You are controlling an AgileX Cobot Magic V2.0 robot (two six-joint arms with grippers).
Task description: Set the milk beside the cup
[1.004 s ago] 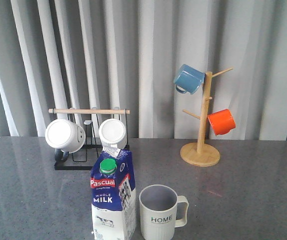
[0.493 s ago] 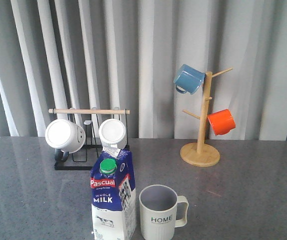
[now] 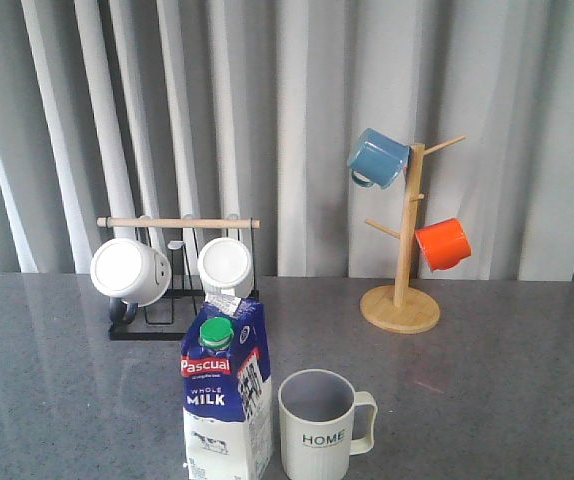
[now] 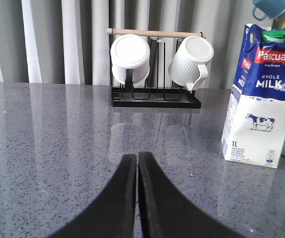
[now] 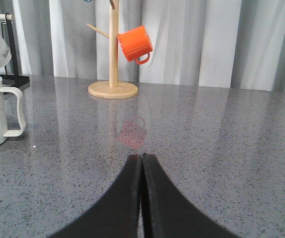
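Upright at the near edge of the grey surface (image 3: 507, 390), the milk (image 3: 226, 400) is a gable-top carton, blue above and white below, with a red "Pascual" band, a green round cap and "WHOLE MILK" lettering. Just to its right stands the cup (image 3: 319, 425), a pale smooth-sided mug, grey inside, marked "HOME", its squarish handle turned right; a narrow gap separates the two. The carton rises well above the cup's rim.

Neither hand touches them. The left hand (image 4: 137, 159) has its dark fingers pressed together, empty, low over the surface, with the carton ahead and to its right. The right hand (image 5: 142, 159) is likewise closed on nothing.

Farther back, a black rack (image 3: 172, 300) holds two white mugs (image 3: 130, 270), and at far right a wooden tree (image 3: 403, 270) carries a blue mug (image 3: 377, 157) and an orange mug (image 3: 442, 243).
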